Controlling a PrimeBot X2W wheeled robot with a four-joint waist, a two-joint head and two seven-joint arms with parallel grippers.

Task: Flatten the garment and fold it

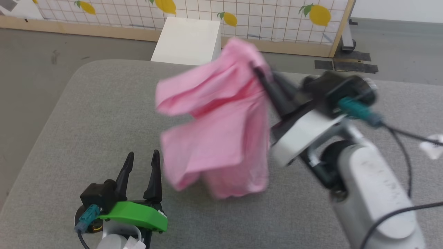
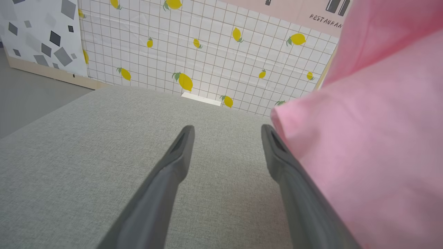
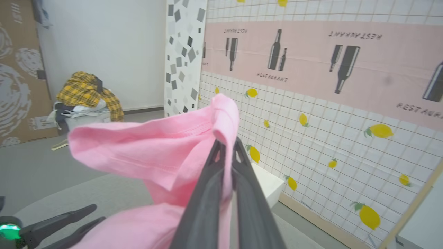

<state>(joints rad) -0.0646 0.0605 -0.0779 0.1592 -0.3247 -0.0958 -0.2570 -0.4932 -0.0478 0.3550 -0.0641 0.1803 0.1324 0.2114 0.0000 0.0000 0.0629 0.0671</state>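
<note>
The garment (image 1: pixel 221 121), light pink thin cloth, hangs bunched in the air above the grey padded table (image 1: pixel 86 114), its lowest folds near or on the surface. My right gripper (image 1: pixel 258 71) is shut on an upper edge of it; in the right wrist view the cloth (image 3: pixel 155 152) is pinched between the closed fingers (image 3: pixel 211 180) and drapes to the left. My left gripper (image 1: pixel 142 157) stands open at the lower left, nothing between its fingers, just left of the hanging cloth. The pink cloth (image 2: pixel 373 145) brushes the right finger in the left wrist view. Waistband and label are hidden.
A white box (image 1: pixel 188 39) stands on the floor beyond the table's far edge, before a lemon-patterned screen (image 1: pixel 270 17). A pile of clothes with yellow plaid (image 3: pixel 86 93) lies far off by the wall. Cables (image 1: pixel 405 145) trail from my right arm.
</note>
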